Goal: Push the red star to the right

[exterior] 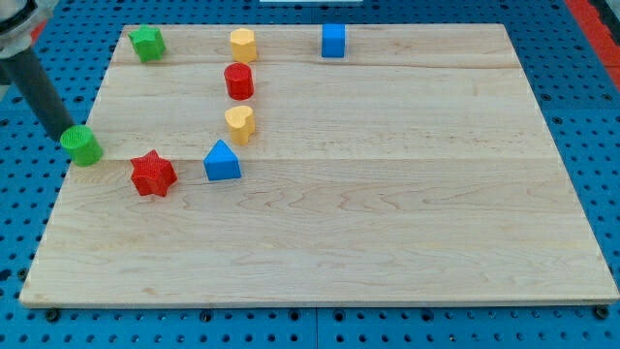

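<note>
The red star (152, 174) lies on the wooden board (387, 213) at the view's left. My tip (65, 133) is at the board's left edge, touching or just behind the green cylinder (82, 145). The tip is to the left of and a little above the red star, with the green cylinder between them. A blue block with a pointed top (222, 162) sits just to the right of the red star.
A yellow heart-like block (239, 124) and a red cylinder (238, 81) stand above the blue pointed block. A yellow block (242, 45), a green star (147, 43) and a blue cube (333, 41) line the top edge.
</note>
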